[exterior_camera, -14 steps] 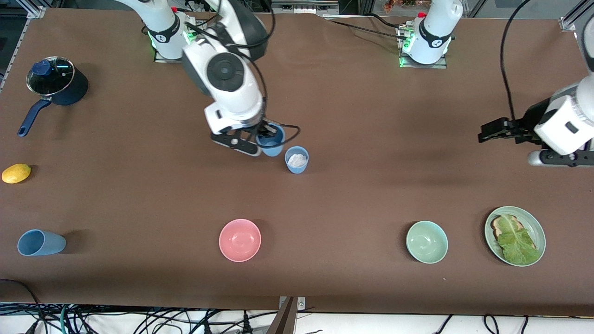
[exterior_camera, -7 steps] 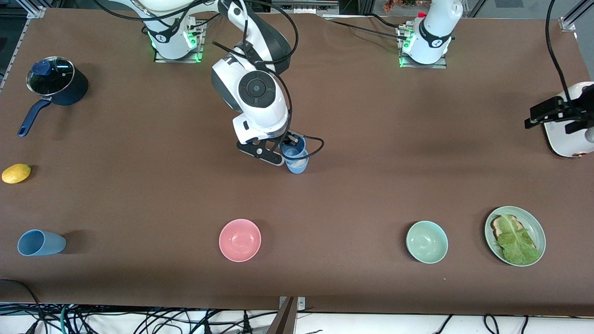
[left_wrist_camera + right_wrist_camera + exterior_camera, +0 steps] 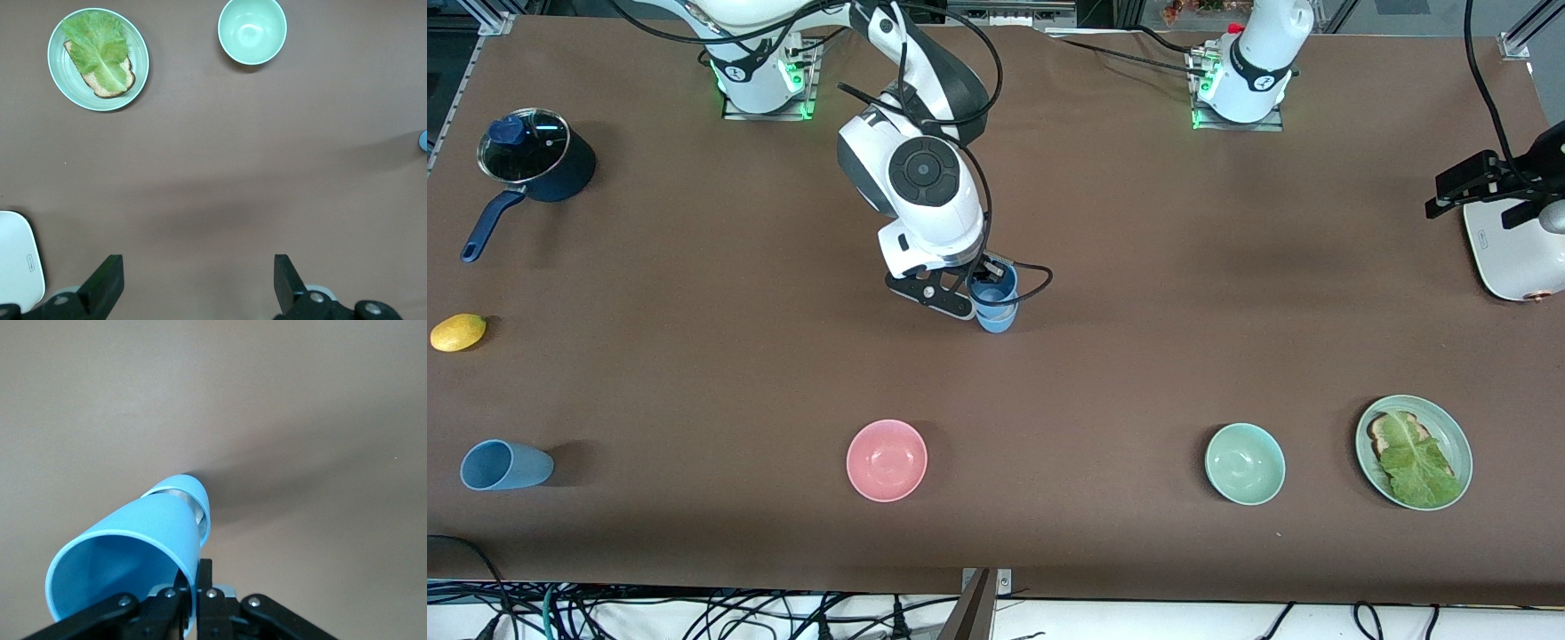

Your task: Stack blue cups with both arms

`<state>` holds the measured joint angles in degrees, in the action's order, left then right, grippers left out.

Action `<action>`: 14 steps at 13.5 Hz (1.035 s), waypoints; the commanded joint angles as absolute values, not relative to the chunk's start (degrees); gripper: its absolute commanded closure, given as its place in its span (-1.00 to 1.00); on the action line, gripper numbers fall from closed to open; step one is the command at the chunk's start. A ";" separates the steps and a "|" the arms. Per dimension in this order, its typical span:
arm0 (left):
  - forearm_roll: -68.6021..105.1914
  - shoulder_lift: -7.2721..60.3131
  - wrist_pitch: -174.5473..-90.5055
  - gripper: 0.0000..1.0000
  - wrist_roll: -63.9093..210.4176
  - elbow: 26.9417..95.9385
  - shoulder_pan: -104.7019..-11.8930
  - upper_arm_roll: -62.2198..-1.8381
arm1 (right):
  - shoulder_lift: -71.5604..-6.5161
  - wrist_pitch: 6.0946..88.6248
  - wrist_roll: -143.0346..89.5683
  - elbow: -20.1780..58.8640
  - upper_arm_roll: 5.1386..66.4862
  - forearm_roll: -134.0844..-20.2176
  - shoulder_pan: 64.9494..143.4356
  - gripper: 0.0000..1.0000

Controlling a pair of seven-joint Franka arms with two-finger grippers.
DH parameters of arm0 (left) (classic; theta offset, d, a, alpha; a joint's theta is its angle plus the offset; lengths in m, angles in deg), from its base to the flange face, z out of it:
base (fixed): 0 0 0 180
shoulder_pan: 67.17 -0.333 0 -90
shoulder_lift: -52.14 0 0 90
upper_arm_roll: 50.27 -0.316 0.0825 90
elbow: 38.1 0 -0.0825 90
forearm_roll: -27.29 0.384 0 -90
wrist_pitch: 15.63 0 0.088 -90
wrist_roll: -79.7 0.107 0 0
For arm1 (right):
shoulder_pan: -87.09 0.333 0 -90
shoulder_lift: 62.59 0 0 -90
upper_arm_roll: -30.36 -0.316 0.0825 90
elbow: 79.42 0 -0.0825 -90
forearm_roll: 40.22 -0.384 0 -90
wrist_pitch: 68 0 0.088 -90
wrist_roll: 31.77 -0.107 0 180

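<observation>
**Observer:** Where's your right gripper (image 3: 980, 286)?

**Operator:** Mid-tabletop, clamped on a blue cup's (image 3: 993, 287) rim, seating it into the standing cup (image 3: 996, 320). I'd call that stack nearly done, with release left.

**Observer:** What's left?

**Operator:** A tipped cup (image 3: 505, 465) near the front corner at the right arm's end. The pink bowl (image 3: 887, 460) lies between. My left gripper (image 3: 193, 283) waits spread open, near the left arm's end edge.
</observation>
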<state>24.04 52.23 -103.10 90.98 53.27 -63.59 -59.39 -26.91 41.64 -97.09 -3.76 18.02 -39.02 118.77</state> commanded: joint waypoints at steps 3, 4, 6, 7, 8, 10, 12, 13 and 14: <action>25.35 52.67 -104.04 -0.98 96.76 53.93 -63.57 -61.25 | -25.06 41.60 -97.60 -6.20 18.23 -36.54 119.44 1.00; 25.35 52.67 -104.04 -0.98 96.84 53.84 -63.57 -61.43 | -24.71 41.60 -97.68 -6.20 18.23 -36.26 119.44 1.00; 25.35 52.76 -104.04 -0.98 96.76 53.92 -61.65 -63.44 | -24.53 41.87 -97.68 -6.20 18.23 -36.26 119.44 1.00; 25.35 52.84 -104.22 -0.98 96.76 54.01 -61.11 -63.80 | -24.45 41.95 -97.68 -6.20 18.23 -36.26 119.44 1.00; 25.44 52.93 -104.22 -0.98 96.76 54.10 -61.28 -63.80 | -24.36 42.39 -97.77 -6.20 18.23 -36.26 119.44 1.00; 25.44 53.19 -104.31 -0.98 96.76 54.19 -61.72 -63.54 | -24.10 42.74 -98.03 -6.20 18.15 -36.26 119.53 1.00; 25.44 53.37 -104.31 -0.98 96.76 54.54 -62.07 -63.19 | -24.01 42.75 -98.04 -6.20 18.15 -36.26 119.53 1.00; 25.44 53.81 -104.40 -0.98 96.76 54.71 -62.94 -62.40 | -24.09 42.66 -98.03 -6.20 18.15 -36.35 119.53 1.00; 25.44 54.16 -104.40 -0.98 96.76 54.89 -64.08 -60.92 | -24.09 42.48 -98.03 -6.20 18.06 -36.35 119.53 1.00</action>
